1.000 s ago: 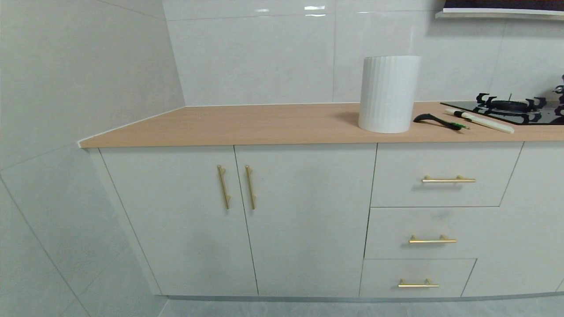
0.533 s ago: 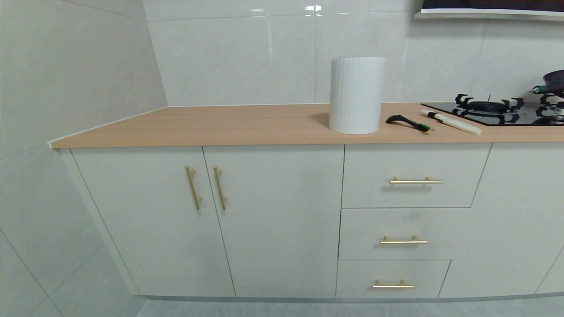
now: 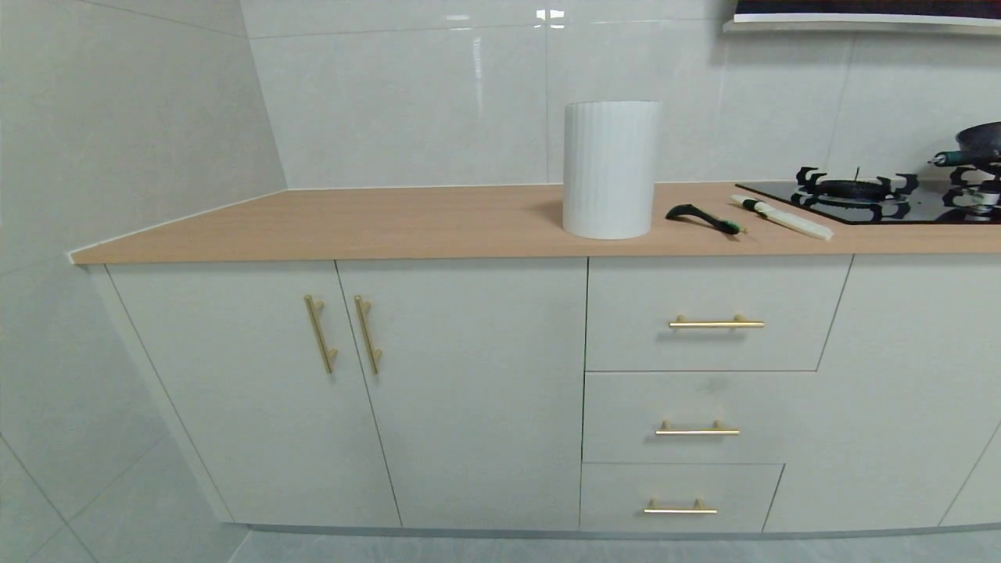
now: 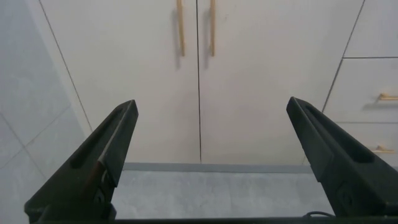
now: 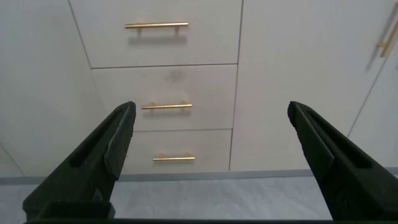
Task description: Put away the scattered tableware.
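On the wooden countertop stands a tall white ribbed holder. Just to its right lie a black utensil with a green end and a cream knife with a dark band. My left gripper hangs low before the double cabinet doors, open with nothing between its fingers. My right gripper is open and empty too, low in front of the stack of drawers.
A black gas hob with a pan handle sits at the counter's right end. Tiled walls close the left side and back. Below are cabinet doors with gold handles and three drawers. Grey floor runs along the base.
The head view has swung to the right, so counter, holder and utensils sit further left in the picture and more of the hob shows. Nothing on the counter has moved.
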Motion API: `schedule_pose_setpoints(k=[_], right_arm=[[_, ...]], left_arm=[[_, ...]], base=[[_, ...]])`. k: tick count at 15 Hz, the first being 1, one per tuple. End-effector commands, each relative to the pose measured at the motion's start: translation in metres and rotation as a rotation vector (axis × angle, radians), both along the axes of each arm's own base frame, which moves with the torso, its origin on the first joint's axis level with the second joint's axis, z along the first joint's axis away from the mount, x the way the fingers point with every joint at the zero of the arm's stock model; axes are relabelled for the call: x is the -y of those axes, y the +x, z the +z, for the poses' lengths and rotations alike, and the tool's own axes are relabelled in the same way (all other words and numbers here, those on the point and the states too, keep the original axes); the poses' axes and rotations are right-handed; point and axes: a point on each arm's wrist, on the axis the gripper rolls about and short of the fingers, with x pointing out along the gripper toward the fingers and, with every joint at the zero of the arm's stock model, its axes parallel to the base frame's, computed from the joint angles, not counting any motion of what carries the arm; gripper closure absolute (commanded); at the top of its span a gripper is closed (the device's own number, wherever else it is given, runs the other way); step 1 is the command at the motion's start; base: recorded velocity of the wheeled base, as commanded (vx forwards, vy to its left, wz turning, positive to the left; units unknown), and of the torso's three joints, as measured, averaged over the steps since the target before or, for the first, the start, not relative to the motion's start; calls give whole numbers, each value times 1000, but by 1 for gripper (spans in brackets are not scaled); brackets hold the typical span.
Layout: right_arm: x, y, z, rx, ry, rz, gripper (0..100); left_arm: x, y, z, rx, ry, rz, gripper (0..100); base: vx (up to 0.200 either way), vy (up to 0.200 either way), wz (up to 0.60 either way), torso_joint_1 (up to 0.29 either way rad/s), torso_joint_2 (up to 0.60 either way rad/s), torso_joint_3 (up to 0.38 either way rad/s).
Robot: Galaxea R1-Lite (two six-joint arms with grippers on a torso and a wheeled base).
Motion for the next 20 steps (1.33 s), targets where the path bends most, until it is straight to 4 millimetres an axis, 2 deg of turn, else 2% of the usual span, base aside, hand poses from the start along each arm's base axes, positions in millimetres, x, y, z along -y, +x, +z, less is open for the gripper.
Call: schedule_pose_setpoints(k=[1, 5, 17, 19, 20], right_arm=[[0, 0, 0, -3, -1, 0, 0], [0, 0, 0, -1, 4, 0, 0], [0, 0, 1, 0, -42, 1, 0], [0, -10, 54, 128, -4, 24, 0], [1, -6, 62, 94, -5, 53, 0]], left_arm=[[0, 0, 0, 0, 1, 0, 0], [0, 0, 0, 0, -1, 0, 0], [0, 0, 0, 0, -1, 0, 0], [0, 0, 0, 0, -2, 0, 0], [0, 0, 0, 0, -1, 0, 0]], base=[[200, 0, 0, -2, -2, 12], [200, 0, 0, 0, 4, 0], [0, 0, 0, 0, 0, 0], [0, 0, 0, 0, 0, 0], [0, 0, 0, 0, 0, 0]])
